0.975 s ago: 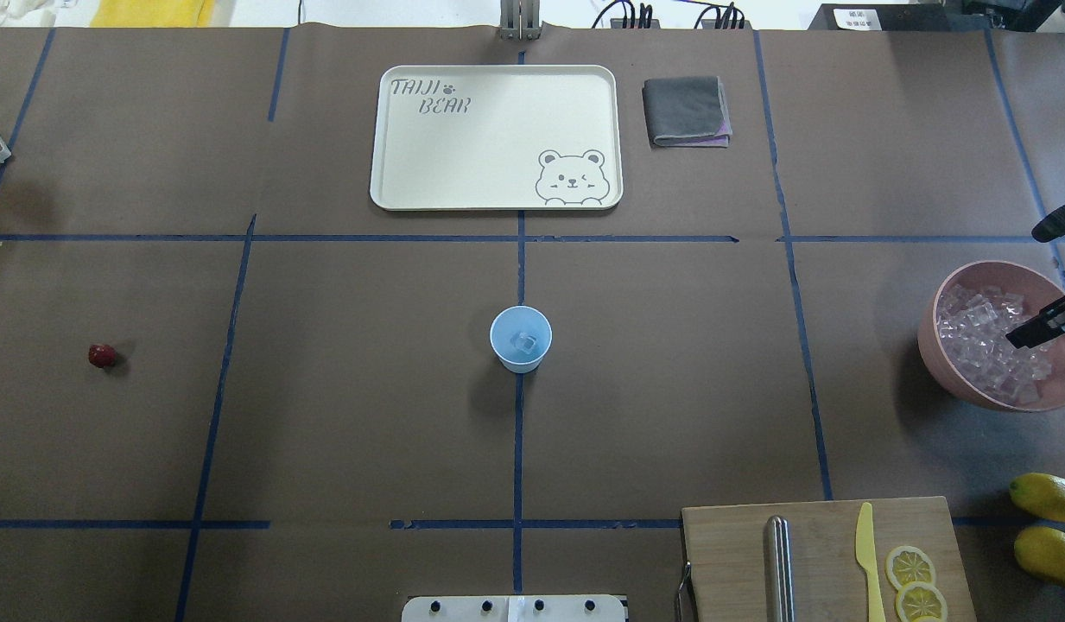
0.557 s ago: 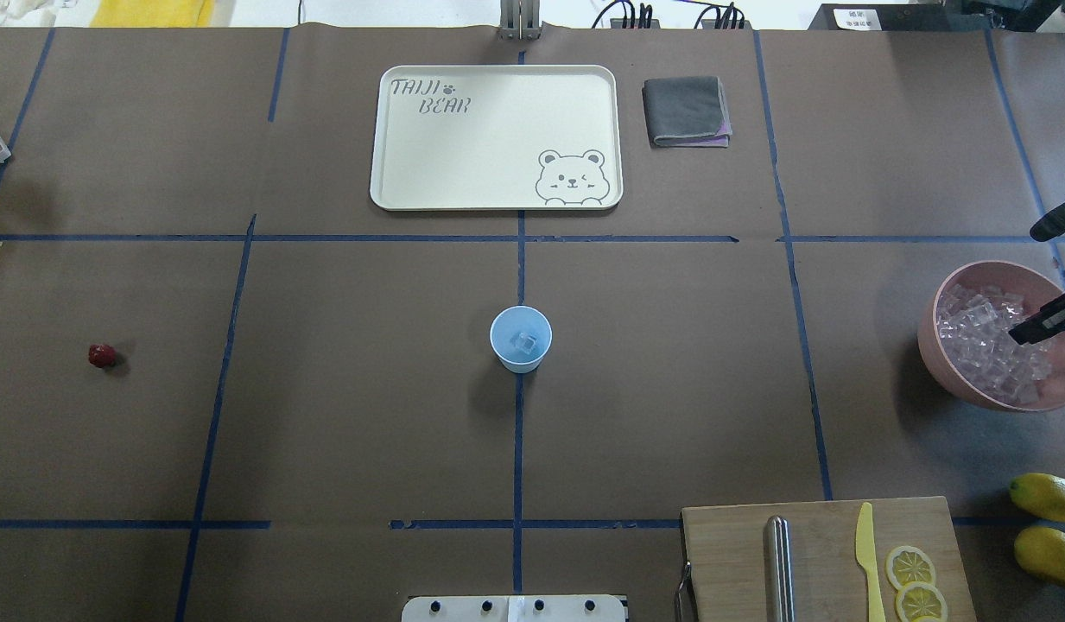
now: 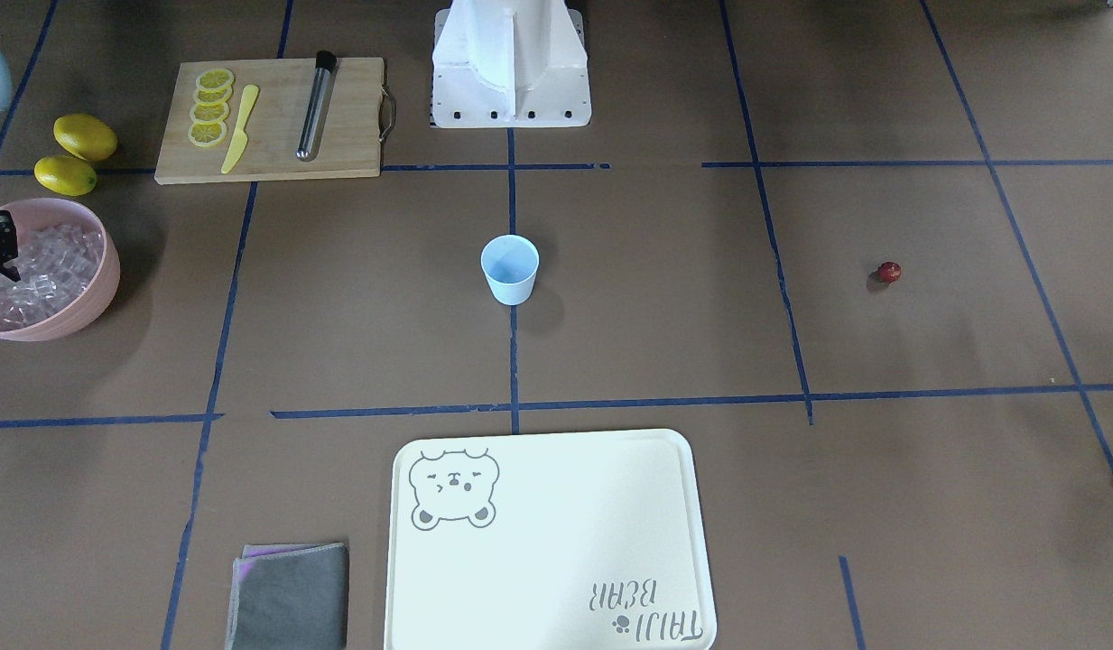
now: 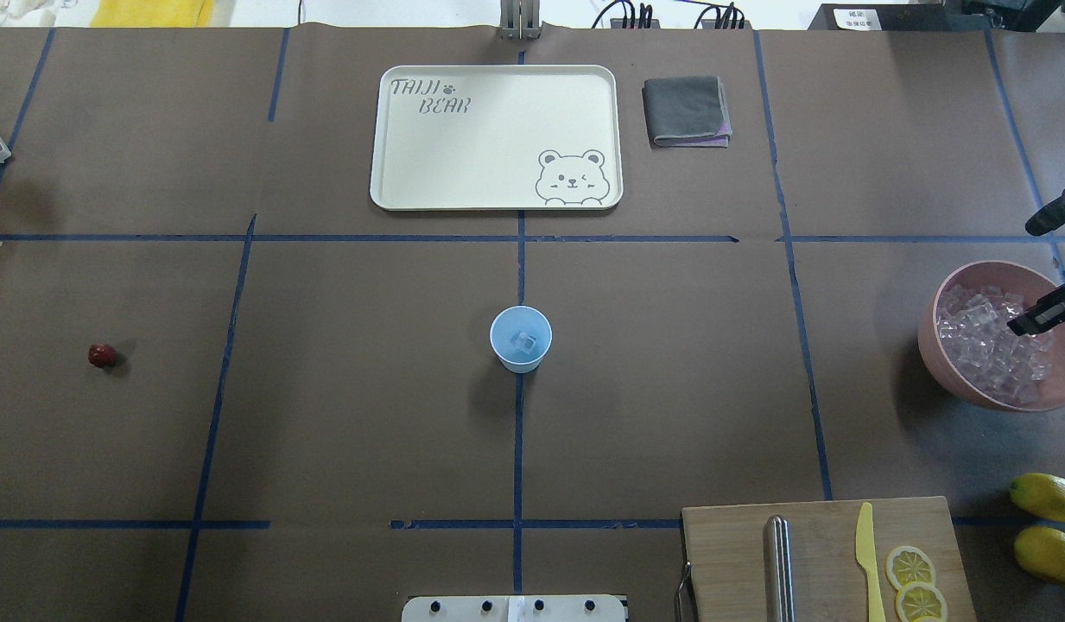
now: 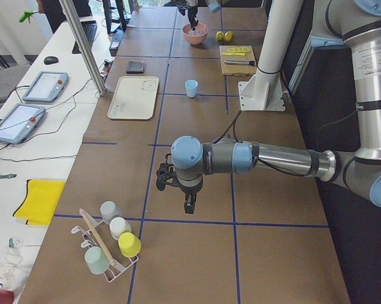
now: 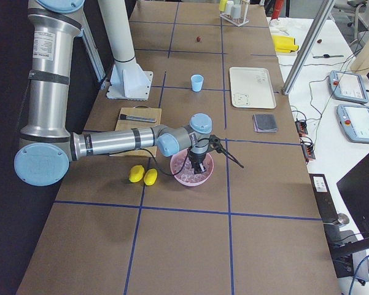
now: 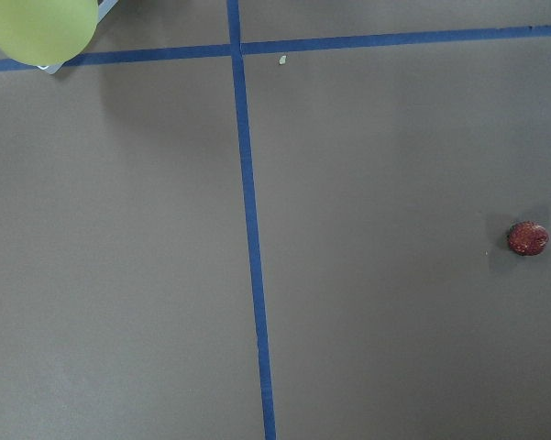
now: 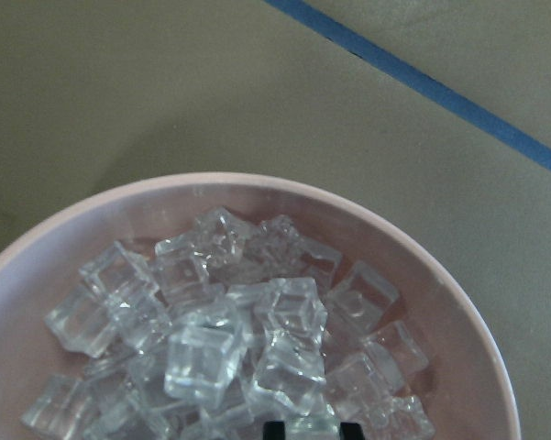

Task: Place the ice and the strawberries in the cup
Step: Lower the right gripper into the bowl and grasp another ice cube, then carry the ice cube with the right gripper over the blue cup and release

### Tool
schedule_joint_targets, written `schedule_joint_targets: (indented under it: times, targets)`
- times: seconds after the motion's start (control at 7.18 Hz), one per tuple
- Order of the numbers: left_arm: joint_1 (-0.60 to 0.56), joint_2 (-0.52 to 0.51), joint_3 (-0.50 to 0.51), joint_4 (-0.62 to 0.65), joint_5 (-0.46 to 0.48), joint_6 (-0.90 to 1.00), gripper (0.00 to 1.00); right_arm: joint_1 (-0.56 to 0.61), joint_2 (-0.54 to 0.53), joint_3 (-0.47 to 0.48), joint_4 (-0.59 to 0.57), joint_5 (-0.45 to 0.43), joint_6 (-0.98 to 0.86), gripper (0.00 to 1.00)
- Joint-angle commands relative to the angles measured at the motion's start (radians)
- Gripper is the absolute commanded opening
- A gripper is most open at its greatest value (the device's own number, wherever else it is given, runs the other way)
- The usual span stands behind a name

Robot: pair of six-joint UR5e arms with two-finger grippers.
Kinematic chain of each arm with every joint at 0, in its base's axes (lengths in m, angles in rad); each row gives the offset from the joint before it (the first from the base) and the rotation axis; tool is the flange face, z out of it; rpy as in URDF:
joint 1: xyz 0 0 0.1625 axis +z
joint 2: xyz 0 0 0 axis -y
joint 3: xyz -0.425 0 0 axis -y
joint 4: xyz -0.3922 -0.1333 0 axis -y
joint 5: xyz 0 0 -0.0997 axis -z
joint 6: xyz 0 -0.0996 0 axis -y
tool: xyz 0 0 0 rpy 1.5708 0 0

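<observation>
The pale-blue cup (image 4: 521, 339) stands upright at the table's centre with one ice cube (image 4: 523, 343) inside. A heap of clear ice (image 4: 981, 345) fills the pink bowl (image 4: 929, 337) at the right edge. My right gripper (image 8: 310, 429) hangs just above the heap. Its fingertips (image 8: 273, 428) stand close together on an ice cube. It also shows in the overhead view (image 4: 1029, 324). The dark-red strawberry (image 4: 102, 355) lies alone at the far left, and shows in the left wrist view (image 7: 527, 237). My left gripper (image 5: 184, 202) hovers over bare table. I cannot tell whether it is open.
A cream bear tray (image 4: 497, 138) and a folded grey cloth (image 4: 686, 111) lie at the back. A wooden board (image 4: 826, 561) holds a yellow knife, lemon slices and a metal rod. Two lemons (image 4: 1048, 497) lie beside it. A cup rack (image 5: 108, 247) stands at the left end.
My right gripper has shifted slightly up and to the left over the bowl of ice. Cup, strawberry and the other things have not moved.
</observation>
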Motion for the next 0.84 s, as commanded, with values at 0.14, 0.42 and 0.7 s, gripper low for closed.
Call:
schedule_joint_targets:
  times: [0.14,0.42,0.7]
  targets:
    - [0.0,0.0,-0.008,0.002,0.0,0.0,1.0,0.057,0.006,0.173,-0.034,0.005,0.052,0.0]
    - [0.0,0.005,-0.016,0.002,0.0,0.0,1.0,0.034,0.105,0.186,-0.034,0.081,0.342,0.0]
    - [0.0,0.003,-0.016,0.0,0.0,0.0,1.0,-0.125,0.272,0.184,-0.031,0.112,0.71,0.0]
